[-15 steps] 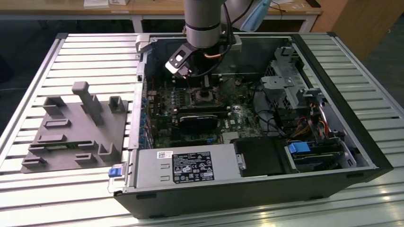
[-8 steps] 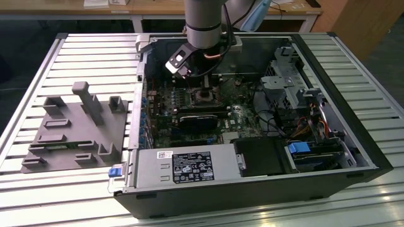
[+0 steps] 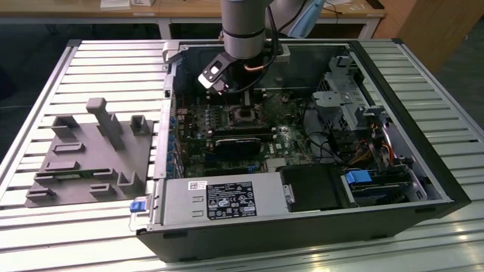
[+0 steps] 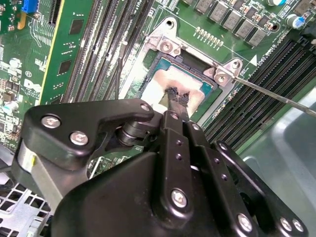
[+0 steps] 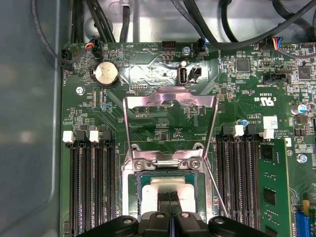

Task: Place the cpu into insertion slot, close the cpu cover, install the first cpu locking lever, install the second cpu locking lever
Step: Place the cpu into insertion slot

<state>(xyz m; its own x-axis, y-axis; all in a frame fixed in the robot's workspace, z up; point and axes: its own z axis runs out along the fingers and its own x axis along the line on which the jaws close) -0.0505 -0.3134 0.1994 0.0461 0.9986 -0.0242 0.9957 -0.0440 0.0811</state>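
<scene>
Green board [image 5: 148, 79]: square silver cpu [image 5: 150, 192] in insertion slot [image 5: 134, 190] beneath gripper [image 5: 170, 198].

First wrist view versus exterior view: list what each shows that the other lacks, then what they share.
First wrist view: the cpu cover swung open, the cpu sitting in the insertion slot, the shut gripper on the cpu's top, a coin battery. Exterior view: the grey fixture block on the slatted table, the power supply, the arm. Shared: the green motherboard and the insertion slot.
</scene>
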